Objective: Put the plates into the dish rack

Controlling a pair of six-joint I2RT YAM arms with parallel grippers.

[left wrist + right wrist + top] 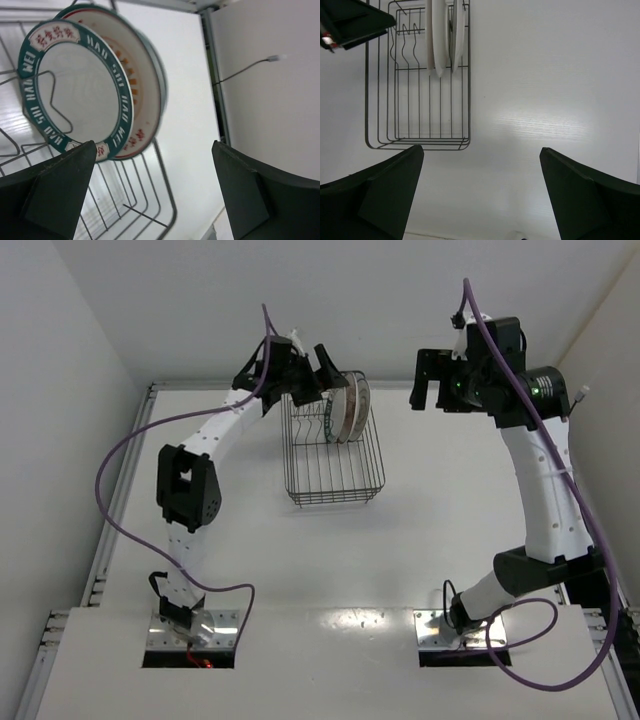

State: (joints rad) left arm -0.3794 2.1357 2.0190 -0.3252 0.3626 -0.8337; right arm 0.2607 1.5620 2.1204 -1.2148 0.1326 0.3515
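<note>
Now | plates (351,408) upright in dish rack (469,110) | left end effector (154,155) beside, spread | right end effector (481,150) spread

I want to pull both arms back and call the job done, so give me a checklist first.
1. Left gripper jaws open, empty: ok.
2. Right gripper jaws open, empty: ok.
3. Blue-rimmed plate upright in dish rack: ok.
4. Orange-patterned plate upright beside it: ok.
5. All three racked: ok.
6. Left gripper clear of the rack's wires: cannot tell.
</note>
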